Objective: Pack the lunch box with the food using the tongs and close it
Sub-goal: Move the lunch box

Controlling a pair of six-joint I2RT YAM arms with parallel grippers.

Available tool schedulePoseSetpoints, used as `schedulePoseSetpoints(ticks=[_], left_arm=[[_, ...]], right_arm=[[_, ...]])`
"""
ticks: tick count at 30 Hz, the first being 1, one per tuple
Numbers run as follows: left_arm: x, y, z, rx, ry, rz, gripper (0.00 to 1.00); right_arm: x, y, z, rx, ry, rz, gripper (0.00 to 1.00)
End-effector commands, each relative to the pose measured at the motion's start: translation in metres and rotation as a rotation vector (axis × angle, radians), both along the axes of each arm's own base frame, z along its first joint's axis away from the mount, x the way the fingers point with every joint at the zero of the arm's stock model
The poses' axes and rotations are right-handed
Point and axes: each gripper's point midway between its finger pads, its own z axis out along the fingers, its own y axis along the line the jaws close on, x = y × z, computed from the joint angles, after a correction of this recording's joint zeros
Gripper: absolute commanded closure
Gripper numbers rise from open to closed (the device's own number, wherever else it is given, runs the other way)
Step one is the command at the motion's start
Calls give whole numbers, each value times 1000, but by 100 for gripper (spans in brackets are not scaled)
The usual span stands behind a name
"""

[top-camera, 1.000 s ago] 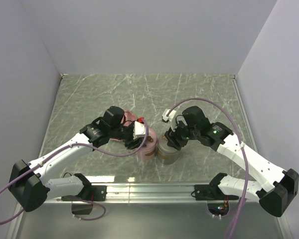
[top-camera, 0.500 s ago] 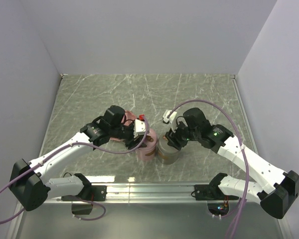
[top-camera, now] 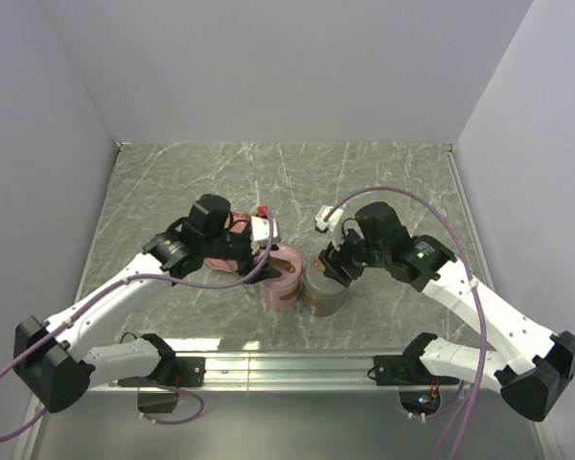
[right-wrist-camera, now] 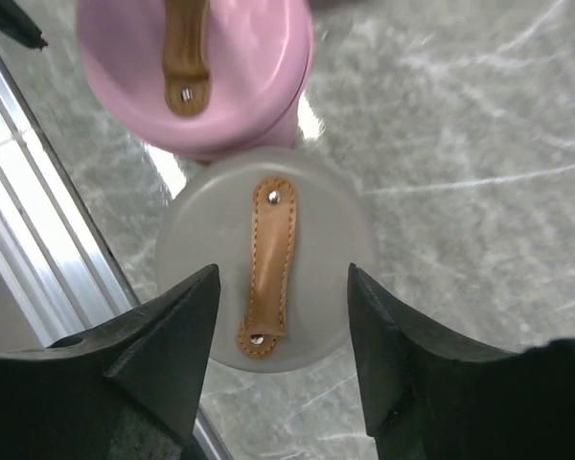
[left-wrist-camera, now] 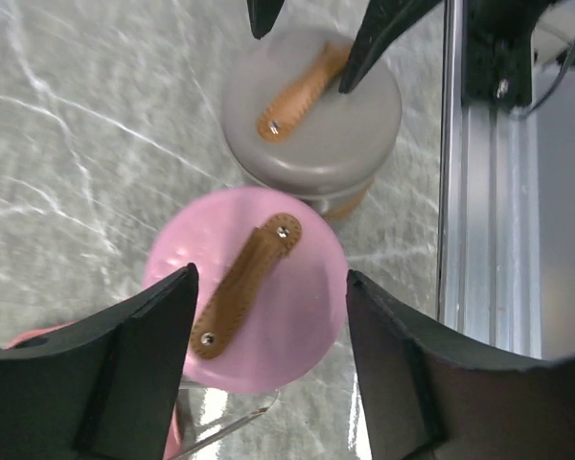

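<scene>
Both grippers hang with fingers spread, holding nothing. Directly beneath the left gripper [left-wrist-camera: 271,278] sits the pink lid [left-wrist-camera: 307,326] of one lunch box tub, its brown strap [left-wrist-camera: 241,292] lying under the gap. Beneath the right gripper [right-wrist-camera: 283,273] the grey lid [right-wrist-camera: 331,240] and second strap [right-wrist-camera: 268,273] lie likewise; the tubs stand just beside each other on the bench [left-wrist-camera: 67,144]. They look light, rigid and smooth, likely to skid if pinched at the rim; the riveted, flexible strap seems the surer hold. No food shows; a thin metal sliver [left-wrist-camera: 232,428] nearer the left wrist may be the tongs.
</scene>
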Motion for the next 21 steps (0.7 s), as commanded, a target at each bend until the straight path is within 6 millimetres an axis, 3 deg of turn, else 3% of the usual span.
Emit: schedulePoseSetpoints(ticks=[1,4,7,9,10,12,15,16,17,19,21], left_arm=[[-3,1,57,-138,-61,1,30],[6,7,78,-210,-61,57,23],[31,22,98,-273,-7,181,13],[52,40,112,-316,45,291,7],[62,46,114,-327,82,344,1],[84,66,120,-346,143,485,1],[117,97,120,-355,217,684,1],[126,107,104,-317,280,751,1],[139,125,108,-307,277,833,1],[149,144,89,-245,360,912,1],[160,168,87,-245,391,953,1]], right_arm=[[11,1,55,105,-117,-45,36],[18,-3,80,158,-162,-79,32],[31,-12,109,193,-215,-140,25],[43,-23,131,236,-244,-197,22],[49,-28,139,256,-254,-221,15],[64,-47,153,298,-258,-312,10],[79,-65,154,343,-210,-419,4],[84,-70,149,341,-192,-452,0],[87,-75,148,342,-183,-484,0],[98,-89,136,331,-127,-570,0],[106,-99,124,326,-73,-627,0]])
